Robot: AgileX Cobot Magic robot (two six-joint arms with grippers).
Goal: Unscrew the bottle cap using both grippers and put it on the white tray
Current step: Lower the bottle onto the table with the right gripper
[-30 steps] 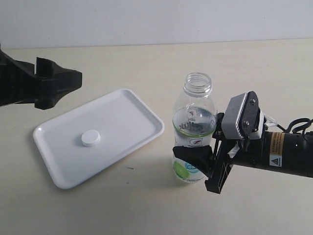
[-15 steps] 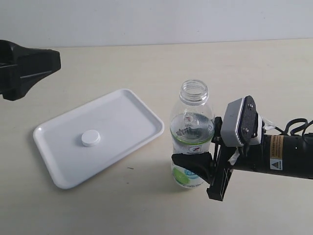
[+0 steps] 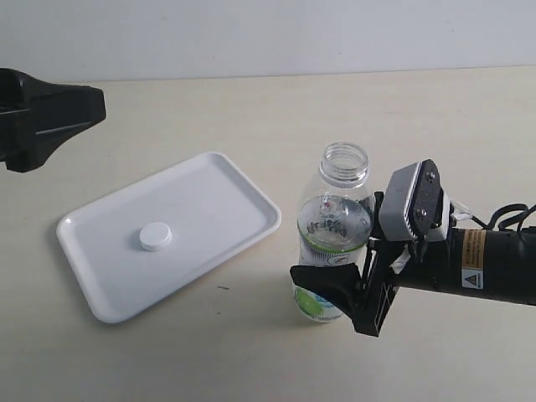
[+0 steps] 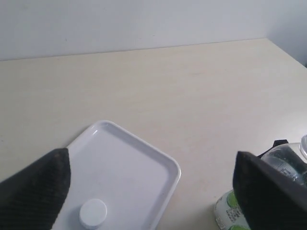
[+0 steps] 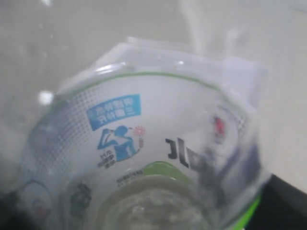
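The white bottle cap (image 3: 155, 236) lies flat on the white tray (image 3: 226, 188), left of its middle. The clear bottle (image 3: 335, 218), neck open, stands right of the tray and leans slightly to the right. My right gripper (image 3: 347, 295) is shut on the bottle's lower labelled part; in the right wrist view the bottle (image 5: 144, 124) fills the picture. At the left edge, above and behind the tray, my left gripper (image 3: 84, 113) holds nothing. In the left wrist view its fingers stand wide apart, with the cap (image 4: 93, 213) and tray (image 4: 129, 163) below.
The beige table (image 3: 251, 109) stretches behind the tray and bottle to a pale wall. A cable loops off the right arm at the right edge (image 3: 511, 213).
The left gripper drew back to the left a second ago and has since held still. The bottle in the right gripper rocked left, then tipped to the right.
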